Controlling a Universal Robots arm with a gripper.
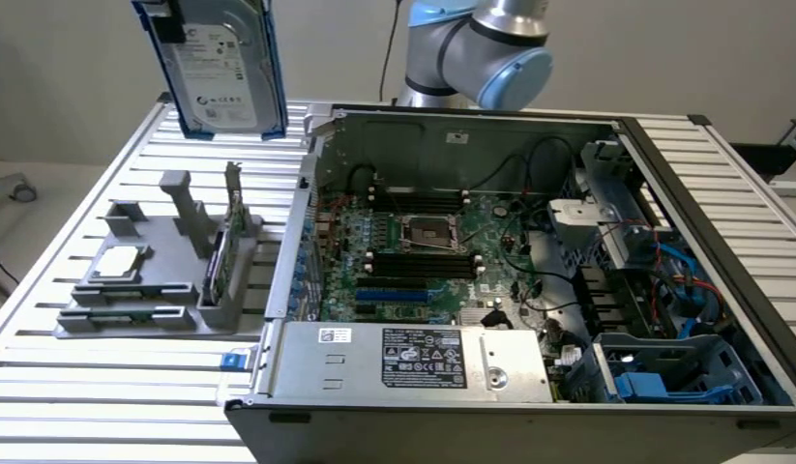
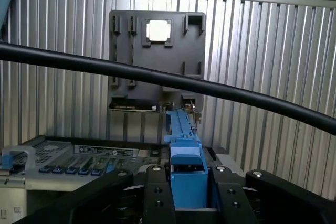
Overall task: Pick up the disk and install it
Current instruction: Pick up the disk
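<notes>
A slatted metal desk [image 1: 88, 387] is seen across the exterior view, and most of it is taken up by an open computer case [image 1: 501, 135] lying on its side. The case is placed at the centre of the view and runs out toward three o'clock. Inside it, a green motherboard [image 1: 411, 251] is laid flat. A silver power supply [image 1: 411, 358] is set at six o'clock of the board, and a blue drive bay [image 1: 656, 382] is found at the case's five o'clock corner. The robot arm [image 1: 482, 43], with its pale blue joint caps, is seen at twelve o'clock, behind the case.

A grey parts holder [image 1: 127, 319] is set on the desk at nine o'clock of the case, just beside its wall.

The disk [image 1: 223, 68] is held in the air at eleven o'clock in the exterior view. It is clear of the desk and well apart from the holder and from the drive bay. It is hung upright, with its white label turned toward the camera and its blue carrier framing the edges.

In the wrist view, the end effector [image 2: 187, 182] is seen clamped on the blue carrier of the disk [image 2: 184, 129], which is gripped between two black fingers [image 2: 156, 192]. A black cable [image 2: 236, 100] is slung across that view in front of the holder.

A thin green circuit card [image 1: 221, 261] is stood on edge in the holder. A small square processor chip [image 1: 120, 263] is laid flat in a pocket at nine o'clock of the card.
</notes>
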